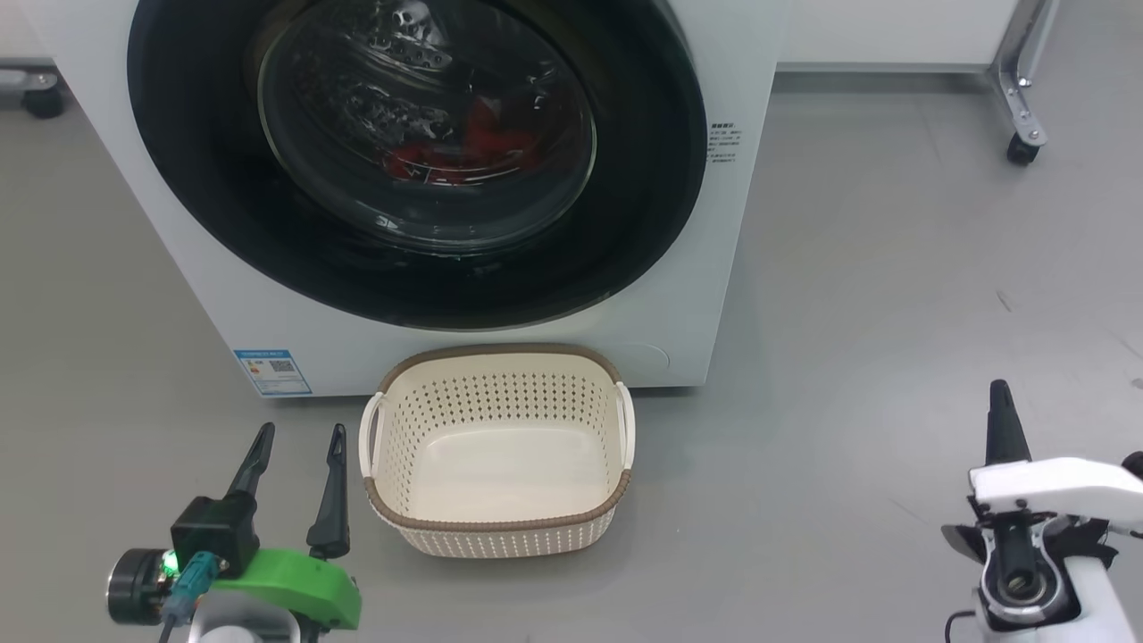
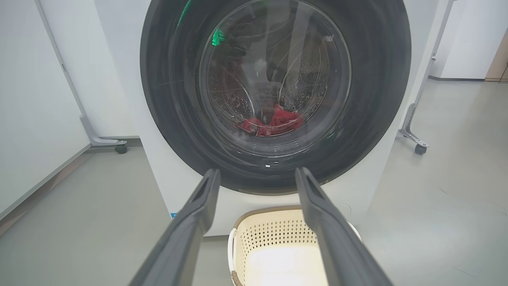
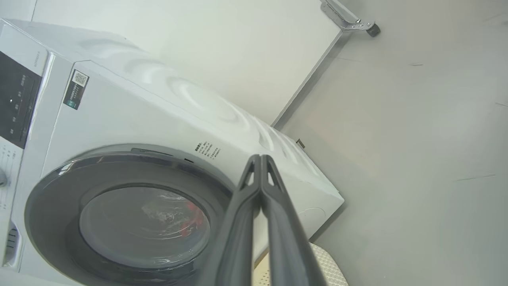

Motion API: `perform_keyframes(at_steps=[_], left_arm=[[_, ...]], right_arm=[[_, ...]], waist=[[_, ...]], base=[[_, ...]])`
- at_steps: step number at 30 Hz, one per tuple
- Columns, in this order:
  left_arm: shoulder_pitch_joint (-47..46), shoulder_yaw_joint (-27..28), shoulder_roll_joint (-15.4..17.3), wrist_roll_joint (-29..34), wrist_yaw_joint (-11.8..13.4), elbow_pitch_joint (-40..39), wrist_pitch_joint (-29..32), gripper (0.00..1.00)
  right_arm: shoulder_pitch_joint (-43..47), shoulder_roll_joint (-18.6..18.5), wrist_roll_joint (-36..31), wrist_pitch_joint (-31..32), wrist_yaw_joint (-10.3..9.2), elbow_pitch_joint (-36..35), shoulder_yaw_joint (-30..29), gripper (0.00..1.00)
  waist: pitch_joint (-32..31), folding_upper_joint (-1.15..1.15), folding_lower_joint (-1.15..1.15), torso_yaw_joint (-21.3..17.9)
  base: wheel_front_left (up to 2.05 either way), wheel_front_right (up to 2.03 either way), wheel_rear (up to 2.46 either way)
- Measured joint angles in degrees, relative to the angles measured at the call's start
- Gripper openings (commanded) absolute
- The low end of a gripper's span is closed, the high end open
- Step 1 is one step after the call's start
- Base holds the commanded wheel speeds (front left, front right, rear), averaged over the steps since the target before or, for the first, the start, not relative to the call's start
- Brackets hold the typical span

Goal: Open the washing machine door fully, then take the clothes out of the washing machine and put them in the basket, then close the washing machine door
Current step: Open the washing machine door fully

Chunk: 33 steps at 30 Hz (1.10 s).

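The top of the washing machine is cut off by the head view's upper edge, so its controls are out of sight there. The clothes are seen through glass and glare, a red heap low in the drum. Their shape and any print cannot be made out. The right gripper is partly hidden behind its white wrist, with 1 dark point rising to the right of the machine. In its own wrist view the 2 fingers are pressed together on nothing.

The door is a glossy black ring around a bulging clear window. It lies closed and flush on the machine's front.

The basket stands on the floor just in front of the machine, below the door, with nothing visible inside it. The left gripper hangs in front of the machine, just left of the basket, with its 2 fingers spread apart and nothing between them.

Bare floor stretches to the right of the machine as far as a wheeled metal leg. A second wheel sits to the machine's left.
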Motion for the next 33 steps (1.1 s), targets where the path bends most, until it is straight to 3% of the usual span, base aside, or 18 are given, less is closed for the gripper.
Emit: perform_keyframes(at_steps=[6, 13, 22, 33], left_arm=[[-1.4, -0.6, -0.4, 0.1, -0.5, -0.7, 0.0, 1.0], [-2.8, -0.5, -0.6, 0.6, -0.5, -1.5, 0.0, 1.0], [-4.4, -0.6, -1.2, 0.6, -1.4, -2.5, 0.0, 1.0], [-6.9, -0.8, -1.5, 1.9, -1.9, -4.0, -0.1, 1.0]], right_arm=[[-4.2, 0.0, 11.9, 6.4, 0.42, 0.9, -2.4, 0.0], [-11.1, -0.3, 21.3, 14.1, 0.41, 2.2, -3.9, 0.0], [-18.0, -0.9, 24.9, 21.3, -2.08, 3.8, -3.4, 0.0], [-28.5, -4.5, 28.6, 27.2, -5.68, 4.5, -4.6, 0.0]], waist=[[1.6, 0.0, 0.0, 1.0], [4.2, 0.0, 0.0, 2.3], [7.3, 0.0, 0.0, 3.5], [12.2, 0.0, 0.0, 5.0]], base=[[0.0, 0.0, 0.0], [0.0, 0.0, 0.0], [0.0, 0.0, 0.0], [0.0, 0.0, 0.0]])
